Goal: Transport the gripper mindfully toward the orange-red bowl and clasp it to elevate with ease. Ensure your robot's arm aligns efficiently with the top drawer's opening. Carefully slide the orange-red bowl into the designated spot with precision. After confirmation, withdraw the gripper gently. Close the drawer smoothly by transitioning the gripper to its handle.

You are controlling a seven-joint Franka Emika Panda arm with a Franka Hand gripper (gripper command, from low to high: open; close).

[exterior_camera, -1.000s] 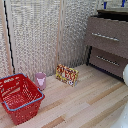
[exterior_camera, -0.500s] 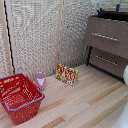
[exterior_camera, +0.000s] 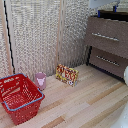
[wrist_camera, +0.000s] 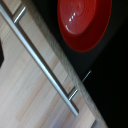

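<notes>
In the wrist view the orange-red bowl (wrist_camera: 84,22) lies upright on a dark surface just behind the top edge of the grey-brown top drawer front (wrist_camera: 30,95). The silver bar handle (wrist_camera: 44,62) runs slantwise across that front. A dark shape at the picture's edge (wrist_camera: 1,52) may be a finger. In the exterior view the top drawer (exterior_camera: 107,31) with its handle (exterior_camera: 105,36) is at the upper right. A small blue bit (exterior_camera: 116,7) shows above the dark space over it, perhaps the gripper's tips. The bowl is hidden there. Part of the white arm (exterior_camera: 125,75) shows at the right edge.
A darker lower drawer front (exterior_camera: 109,62) sits under the top one. A red mesh basket (exterior_camera: 19,95) with a blue rim stands on the wooden floor at the exterior view's left, with a pink cup (exterior_camera: 41,80) and a colourful box (exterior_camera: 66,75) beside it. A pale ribbed wall is behind.
</notes>
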